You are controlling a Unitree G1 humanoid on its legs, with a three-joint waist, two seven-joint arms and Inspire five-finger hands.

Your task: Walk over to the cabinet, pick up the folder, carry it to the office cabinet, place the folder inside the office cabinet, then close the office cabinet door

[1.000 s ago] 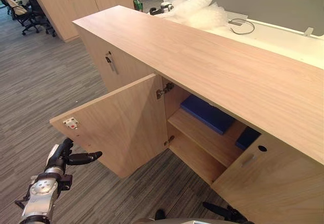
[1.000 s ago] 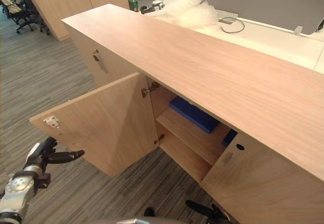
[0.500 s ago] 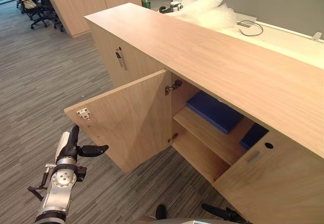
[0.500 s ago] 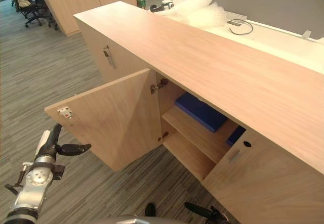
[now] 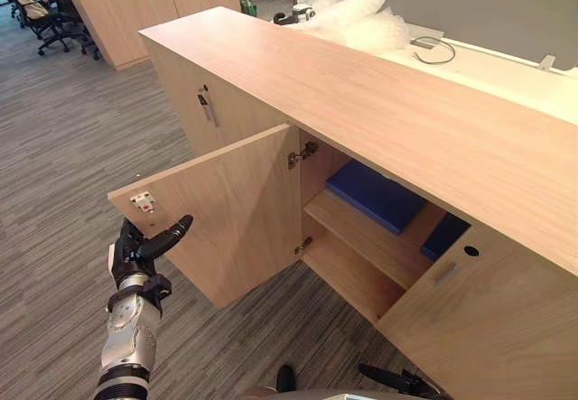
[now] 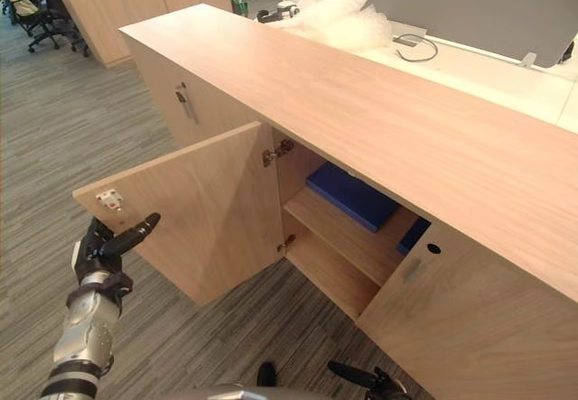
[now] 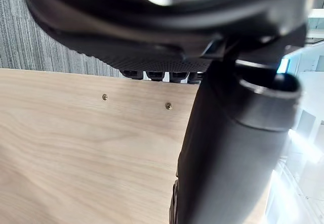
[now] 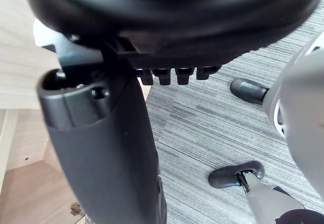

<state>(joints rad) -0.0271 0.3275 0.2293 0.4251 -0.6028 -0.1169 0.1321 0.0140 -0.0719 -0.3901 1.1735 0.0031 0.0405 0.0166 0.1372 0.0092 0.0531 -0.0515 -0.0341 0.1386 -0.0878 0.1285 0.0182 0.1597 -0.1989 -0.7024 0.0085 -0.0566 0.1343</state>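
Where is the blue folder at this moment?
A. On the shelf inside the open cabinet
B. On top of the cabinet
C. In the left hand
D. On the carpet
A: the folder lies flat on the shelf behind the open door, and the left hand near the door's edge holds nothing.

Silver arm, dark hands
The left arm (image 5: 125, 339) is showing jointed silver-grey shells with a black wrist band; the left hand (image 5: 135, 251) and right hand (image 8: 106, 148) are both showing smooth matte-black casing.
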